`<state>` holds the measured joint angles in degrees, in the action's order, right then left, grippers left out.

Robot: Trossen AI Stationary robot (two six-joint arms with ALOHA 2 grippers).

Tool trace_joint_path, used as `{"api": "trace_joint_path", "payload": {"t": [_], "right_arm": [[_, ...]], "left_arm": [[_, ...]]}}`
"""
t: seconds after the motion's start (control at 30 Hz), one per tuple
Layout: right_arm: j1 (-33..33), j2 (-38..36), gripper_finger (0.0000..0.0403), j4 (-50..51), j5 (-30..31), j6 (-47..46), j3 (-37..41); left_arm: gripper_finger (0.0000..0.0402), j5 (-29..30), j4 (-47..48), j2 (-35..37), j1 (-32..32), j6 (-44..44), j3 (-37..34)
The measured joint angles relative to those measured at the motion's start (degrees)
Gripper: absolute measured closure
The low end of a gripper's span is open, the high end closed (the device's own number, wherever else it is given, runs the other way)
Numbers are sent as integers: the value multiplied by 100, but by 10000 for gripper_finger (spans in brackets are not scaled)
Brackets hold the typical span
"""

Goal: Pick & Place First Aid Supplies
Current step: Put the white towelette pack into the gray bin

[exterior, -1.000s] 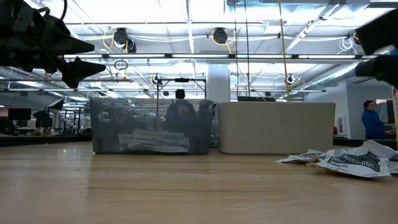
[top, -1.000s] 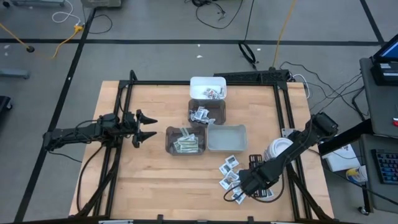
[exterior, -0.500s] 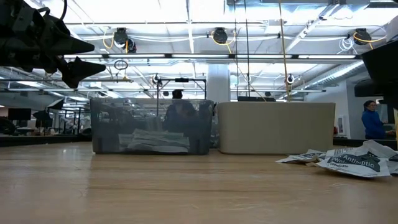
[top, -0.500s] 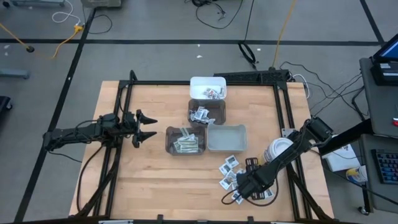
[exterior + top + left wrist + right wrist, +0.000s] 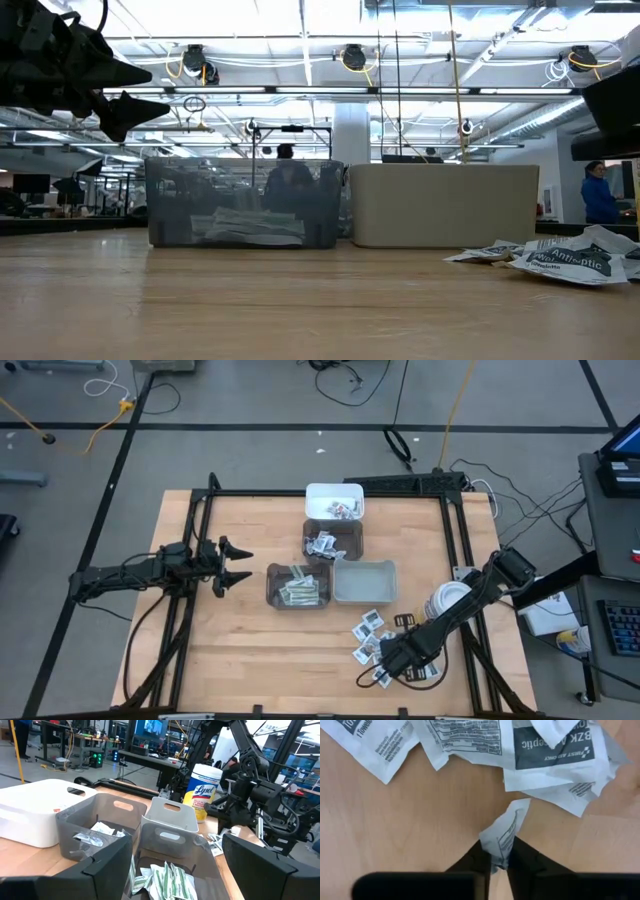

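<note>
In the high view the right gripper point(image 5: 384, 662) is now sitting low over the loose pile of sachets point(image 5: 368, 633) at the near right part of the table point(image 5: 240, 650), and compared with one second ago its arm is lying a little more toward the pile; the left gripper point(image 5: 232, 564) is waiting open at the left side, unchanged. In the low view the pile of sachets point(image 5: 560, 258) is lying as before on the wood, while the dark body of the right arm is now sitting a little lower at the upper right edge than earlier. In the left wrist view the bins are standing in a row, one grey bin point(image 5: 165, 865) holding green-striped packets point(image 5: 165, 880). In the right wrist view the fingers point(image 5: 475, 862) are pinching a small white sachet point(image 5: 504, 836) by its edge, so the grasp seems made and lifting toward a bin is probably following.
</note>
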<state>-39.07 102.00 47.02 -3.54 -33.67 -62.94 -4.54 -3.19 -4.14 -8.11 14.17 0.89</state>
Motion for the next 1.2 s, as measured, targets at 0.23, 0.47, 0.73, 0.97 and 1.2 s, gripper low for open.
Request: {"api": "trace_joint_path", "payload": {"t": [0.23,0.47,0.73,0.97,1.2], "right_arm": [[135,-515,386,777,-110,12,-323],[488,-977,378,1769,-120,187,-969],[879,-1151,386,2058,-151,737,-1461],[1747,-1089,384,2054,-250,1428,-1558],[2794,-987,384,2028,-229,2280,-1558]], "left_arm": [[91,1,0,0,0,-2,0],[91,1,1,2,0,-1,0],[91,0,1,1,-1,-2,2],[91,1,1,1,0,-2,0],[91,2,1,2,0,-2,0]]}}
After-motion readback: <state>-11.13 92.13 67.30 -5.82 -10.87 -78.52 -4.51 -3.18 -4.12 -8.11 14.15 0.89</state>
